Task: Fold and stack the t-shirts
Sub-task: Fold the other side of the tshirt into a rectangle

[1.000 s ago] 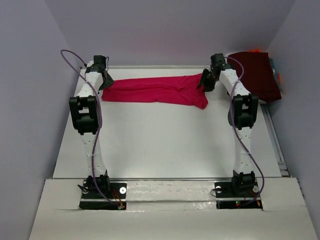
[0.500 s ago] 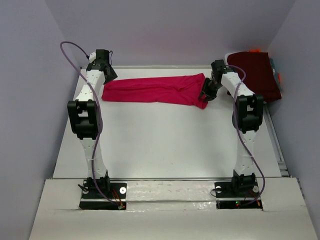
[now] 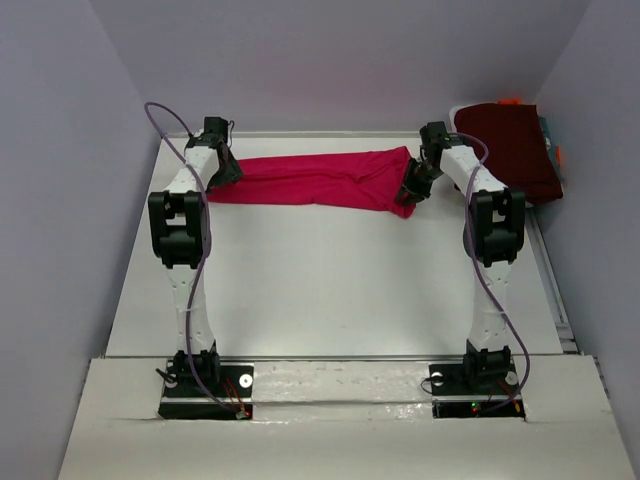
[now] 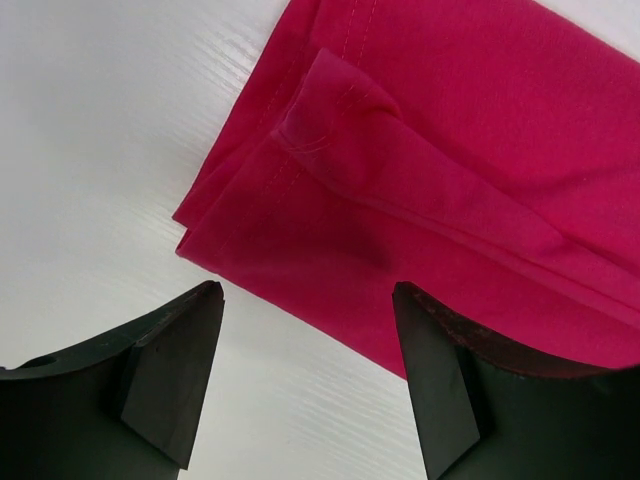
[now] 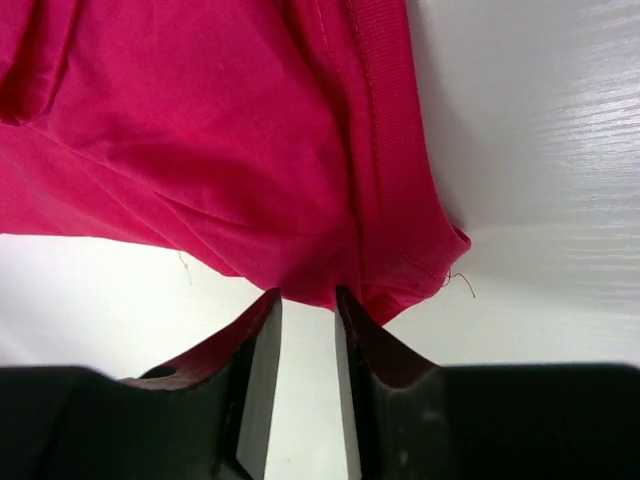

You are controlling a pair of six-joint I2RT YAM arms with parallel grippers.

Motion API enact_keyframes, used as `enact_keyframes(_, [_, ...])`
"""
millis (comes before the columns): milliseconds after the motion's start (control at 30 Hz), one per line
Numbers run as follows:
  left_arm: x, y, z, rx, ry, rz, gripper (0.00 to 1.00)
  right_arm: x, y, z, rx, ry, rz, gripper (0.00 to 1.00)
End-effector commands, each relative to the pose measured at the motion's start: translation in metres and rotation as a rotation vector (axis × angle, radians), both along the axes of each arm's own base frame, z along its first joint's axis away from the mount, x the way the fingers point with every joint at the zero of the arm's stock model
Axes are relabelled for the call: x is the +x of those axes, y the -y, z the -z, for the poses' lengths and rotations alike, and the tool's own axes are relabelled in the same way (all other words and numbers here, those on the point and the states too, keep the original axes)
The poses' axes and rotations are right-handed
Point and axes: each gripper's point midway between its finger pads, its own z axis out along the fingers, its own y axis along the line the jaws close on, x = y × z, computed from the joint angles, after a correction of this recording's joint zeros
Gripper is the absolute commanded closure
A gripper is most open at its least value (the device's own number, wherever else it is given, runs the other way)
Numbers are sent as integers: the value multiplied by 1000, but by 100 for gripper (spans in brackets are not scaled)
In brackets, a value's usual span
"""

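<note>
Right hand (image 5: 308, 296) at crimson t-shirt (image 5: 200, 120) edge (grip unclear).

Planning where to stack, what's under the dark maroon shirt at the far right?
Under the dark maroon shirt, only orange bits, a grey-blue edge and a white rim peek out past its far, right and left sides. The shirt covers the rest, so I cannot identify them.

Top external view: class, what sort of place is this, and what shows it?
Probably a robotics lab test cell: a left arm and right arm mounted at a white table, plain walls closing it in, and a crimson-pink t-shirt laid out for handling.
</note>
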Motion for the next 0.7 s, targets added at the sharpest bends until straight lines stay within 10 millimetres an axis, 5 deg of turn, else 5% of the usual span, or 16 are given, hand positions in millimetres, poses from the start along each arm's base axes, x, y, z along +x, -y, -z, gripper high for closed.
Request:
enact_keyframes(0, [-6,1,2,4,-23,14,21,0,-5,-2,14,11,-7,69])
enact_keyframes(267, [-19,-6,20,40,-88,-5,21,-4,-2,1,-3,1,-6,91])
enact_keyframes(667, [-33,-18,30,102,-148,-35,21,-11,17,5,-111,-31,34,93])
